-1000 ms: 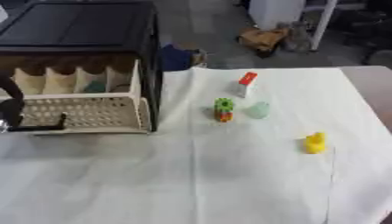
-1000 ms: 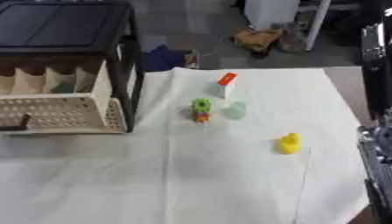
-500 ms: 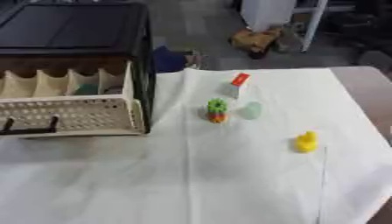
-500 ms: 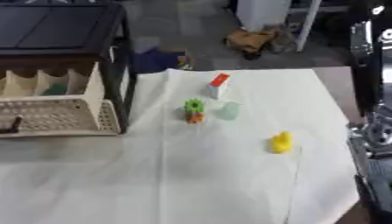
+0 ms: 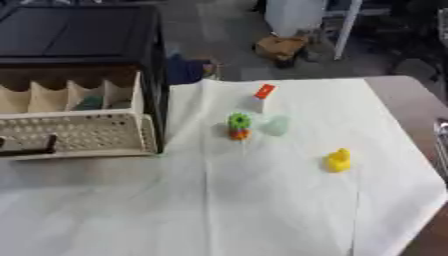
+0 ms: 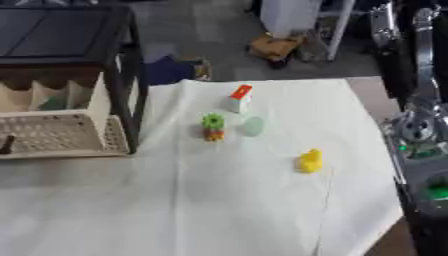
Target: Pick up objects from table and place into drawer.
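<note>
At the far left the drawer [image 5: 79, 135] is standing pulled out of its black cabinet [image 5: 79, 35], with a bluish-green thing [image 5: 89, 103] already lying in one of its rear compartments, so part of the job appears done. Moving right across the white cloth on the table [image 5: 262, 210], four things are still waiting: a green and orange toy [image 5: 238, 126], a red and white block [image 5: 262, 96] just behind it, a pale rounded piece [image 5: 276, 125] just beside the toy, and a yellow duck [image 5: 338, 160] further right. The left hand is not showing in either view, so I cannot tell whether its fingers are spread or curled. Part of the right arm [image 6: 411, 90], with its hand, is rising along the right edge, nearest the duck. Most of the picking seems left.
</note>
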You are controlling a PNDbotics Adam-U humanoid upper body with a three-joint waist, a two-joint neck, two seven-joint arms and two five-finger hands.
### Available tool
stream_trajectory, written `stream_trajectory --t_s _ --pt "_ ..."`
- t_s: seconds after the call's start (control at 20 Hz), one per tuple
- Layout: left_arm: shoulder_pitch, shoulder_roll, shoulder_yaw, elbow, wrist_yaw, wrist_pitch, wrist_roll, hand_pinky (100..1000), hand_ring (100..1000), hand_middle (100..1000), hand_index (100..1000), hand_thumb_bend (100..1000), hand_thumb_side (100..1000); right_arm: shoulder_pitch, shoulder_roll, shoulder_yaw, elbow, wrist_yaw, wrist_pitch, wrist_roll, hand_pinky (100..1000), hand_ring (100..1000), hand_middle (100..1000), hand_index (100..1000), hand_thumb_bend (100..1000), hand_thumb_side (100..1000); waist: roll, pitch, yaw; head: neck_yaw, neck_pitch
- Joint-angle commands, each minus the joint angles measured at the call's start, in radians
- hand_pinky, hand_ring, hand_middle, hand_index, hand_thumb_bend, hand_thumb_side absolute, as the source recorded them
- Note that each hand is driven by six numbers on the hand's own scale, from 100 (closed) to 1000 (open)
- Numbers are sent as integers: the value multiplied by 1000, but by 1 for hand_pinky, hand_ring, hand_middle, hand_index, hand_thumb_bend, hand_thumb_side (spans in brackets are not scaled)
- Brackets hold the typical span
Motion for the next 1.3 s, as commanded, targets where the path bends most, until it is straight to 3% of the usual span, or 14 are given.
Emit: stream_trajectory --t_s 0.05,0.45,0.85,1.2,1.3 --pt "13 12 19 -12 33 -9 22 178 129 227 668 100 1000 -43 -83 16 71 63 13 42 687 593 577 841 436 1000 2 -22 1 -6 12" --pt "71 7 29 -12 116 -106 131 337 340 376 745 100 1000 -150 -191 82 257 190 -45 201 716 619 570 850 555 1000 13 -35 4 -16 31" --pt "121 -2 11 -12 150 -135 121 350 345 383 732 100 1000 -255 -267 172 426 291 -182 444 769 708 648 919 709 1000 11 -38 6 -23 29" --pt "131 -8 11 -12 153 -133 122 352 346 386 728 100 1000 -297 -298 202 519 274 -260 612 775 743 676 902 799 810 7 -38 5 -21 28" --pt "134 -10 10 -12 151 -130 120 353 346 388 727 100 1000 -295 -306 208 531 265 -270 645 774 747 671 891 831 695 5 -38 4 -19 26"
